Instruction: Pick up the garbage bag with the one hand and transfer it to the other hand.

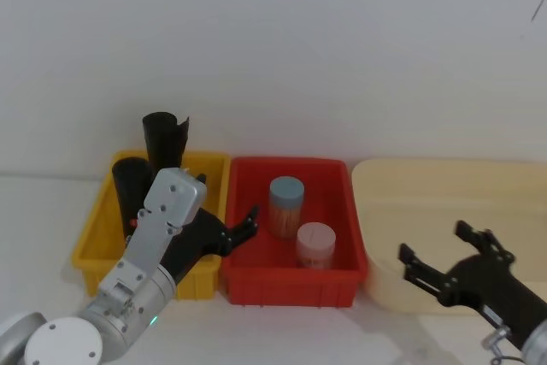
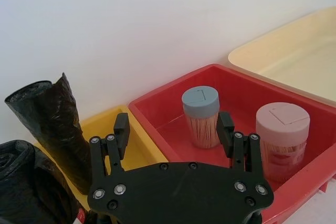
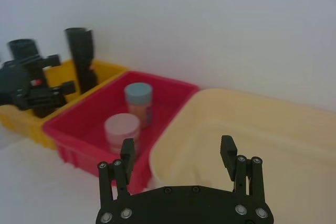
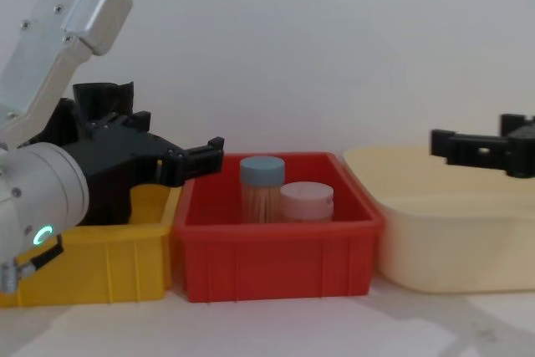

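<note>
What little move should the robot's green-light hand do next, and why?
Probably keep the left gripper still and open while the right gripper moves in. The gripper is open and empty, pointing toward the red bin, while the bag stands untouched in the yellow bin, off to the gripper's side. The right gripper hovers open over the cream tub.

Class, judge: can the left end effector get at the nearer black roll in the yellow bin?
Probably, after re-aiming: the open left end effector points toward the red bin, past the garbage bag beside it. The roll's top stands free.
</note>
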